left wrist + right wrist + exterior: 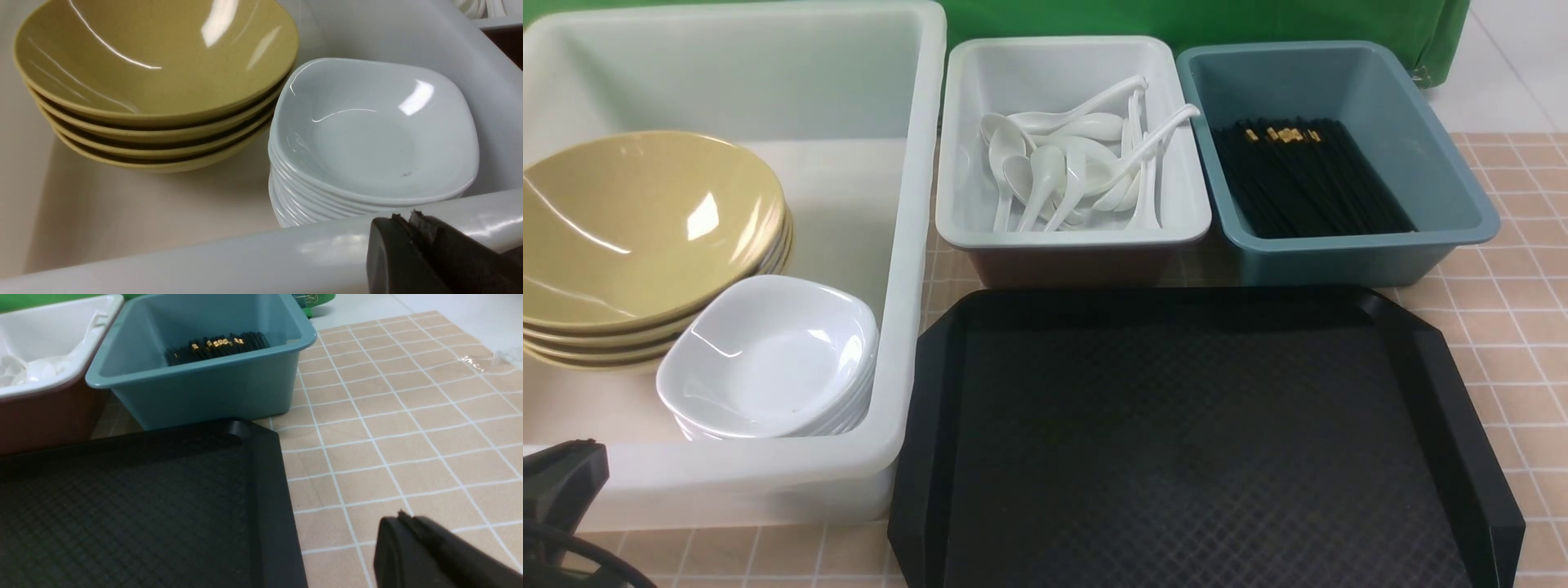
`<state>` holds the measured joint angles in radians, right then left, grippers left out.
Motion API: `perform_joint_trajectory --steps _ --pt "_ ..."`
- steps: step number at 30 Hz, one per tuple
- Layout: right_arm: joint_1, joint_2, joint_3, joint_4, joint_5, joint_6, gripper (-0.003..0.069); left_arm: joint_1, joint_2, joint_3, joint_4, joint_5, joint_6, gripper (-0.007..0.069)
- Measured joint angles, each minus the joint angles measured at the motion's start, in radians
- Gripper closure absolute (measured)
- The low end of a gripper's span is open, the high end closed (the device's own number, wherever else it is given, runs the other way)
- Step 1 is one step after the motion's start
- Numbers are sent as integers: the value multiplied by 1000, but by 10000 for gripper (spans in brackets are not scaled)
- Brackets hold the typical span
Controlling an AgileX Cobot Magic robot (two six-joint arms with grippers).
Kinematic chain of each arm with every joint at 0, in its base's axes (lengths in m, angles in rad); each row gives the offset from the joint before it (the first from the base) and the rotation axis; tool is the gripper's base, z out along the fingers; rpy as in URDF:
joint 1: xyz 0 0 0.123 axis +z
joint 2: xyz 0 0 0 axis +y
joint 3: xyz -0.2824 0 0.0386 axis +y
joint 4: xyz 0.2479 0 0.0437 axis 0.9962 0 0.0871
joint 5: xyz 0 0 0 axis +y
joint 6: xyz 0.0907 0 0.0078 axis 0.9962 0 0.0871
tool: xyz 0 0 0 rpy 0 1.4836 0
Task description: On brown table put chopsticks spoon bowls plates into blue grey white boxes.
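Observation:
Several mustard-yellow bowls (637, 229) sit stacked in the big white box (907, 245), with a stack of small white plates (772, 351) in front of them. White spoons (1066, 167) lie heaped in the grey box (952, 147). Black chopsticks (1303, 175) with gold bands fill the blue box (1462, 188). My left gripper (404, 218) is shut and empty, just outside the white box's near rim (245, 253), close to the plates (367, 134) and bowls (155, 61). The right gripper (402, 517) is shut and empty over the brown table (408, 416), right of the tray.
A flat black tray (1184, 441) lies bare in front of the grey and blue boxes; its corner (261, 465) shows beside my right gripper. Green cloth (1192, 20) hangs behind the boxes. Tiled table (1519, 327) extends to the right of the tray.

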<state>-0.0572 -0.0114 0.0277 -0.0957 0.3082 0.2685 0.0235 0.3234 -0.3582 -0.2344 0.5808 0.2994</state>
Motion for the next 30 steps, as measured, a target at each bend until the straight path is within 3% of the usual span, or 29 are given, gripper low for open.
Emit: perform_joint_trajectory --steps 6,8,9,11,15,22,25,30 --pt "0 0 0 0 0 0 621 0 -15 104 -35 -179 0 623" --pt "0 0 0 0 0 0 621 0 -70 197 -54 -375 -12 623" --pt "0 0 0 0 0 0 621 0 -75 197 -54 -375 -14 623" --pt "0 0 0 0 0 1 621 0 -153 294 -11 -567 -58 623" --pt "0 0 0 0 0 1 621 15 -273 379 125 -702 -119 623" --pt "0 0 0 0 0 1 621 30 -334 383 194 -493 -219 623" --pt "0 0 0 0 0 1 621 30 -334 383 205 -335 -238 623" --pt "0 0 0 0 1 1 620 30 -334 383 205 -271 -239 623"
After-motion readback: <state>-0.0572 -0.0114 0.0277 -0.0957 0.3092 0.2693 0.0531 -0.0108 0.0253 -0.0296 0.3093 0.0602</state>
